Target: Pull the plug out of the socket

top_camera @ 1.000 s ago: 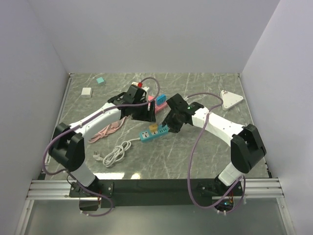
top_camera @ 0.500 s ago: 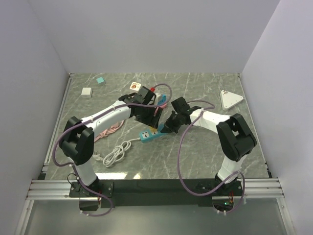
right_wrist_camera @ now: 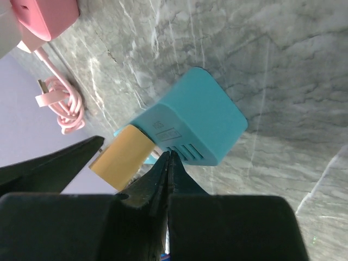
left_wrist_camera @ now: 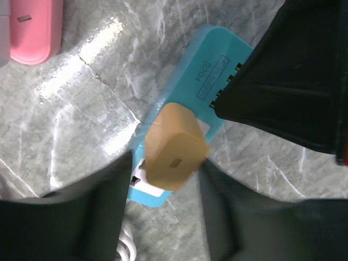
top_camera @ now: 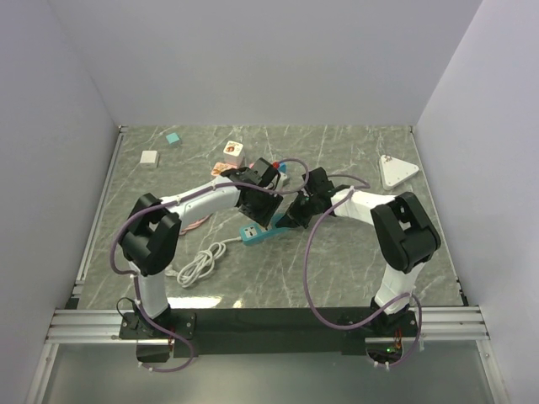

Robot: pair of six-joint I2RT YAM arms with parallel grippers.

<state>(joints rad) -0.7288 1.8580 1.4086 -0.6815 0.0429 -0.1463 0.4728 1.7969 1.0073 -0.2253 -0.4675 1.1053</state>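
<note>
A tan plug (left_wrist_camera: 174, 145) sits plugged into a blue power strip (left_wrist_camera: 209, 70) lying on the marble table. My left gripper (left_wrist_camera: 166, 167) is open and straddles the plug, one finger on each side; I cannot tell if they touch it. My right gripper (right_wrist_camera: 167, 156) is shut, its tips against the top face of the blue strip (right_wrist_camera: 190, 128) beside the plug (right_wrist_camera: 122, 155). In the top view both grippers meet over the strip (top_camera: 255, 232): left gripper (top_camera: 263, 210), right gripper (top_camera: 285, 220). The plug is hidden there.
A pink power strip (left_wrist_camera: 32, 27) lies just behind, its pink cable coiled at the left (top_camera: 181, 225). The blue strip's white cable (top_camera: 198, 263) loops at the front left. A white triangular socket (top_camera: 397, 172), small white (top_camera: 149, 157) and teal (top_camera: 173, 138) blocks lie further back.
Both arms have closed in on the blue strip. The left gripper moved down over the plug; the right gripper moved left and down onto the strip.
</note>
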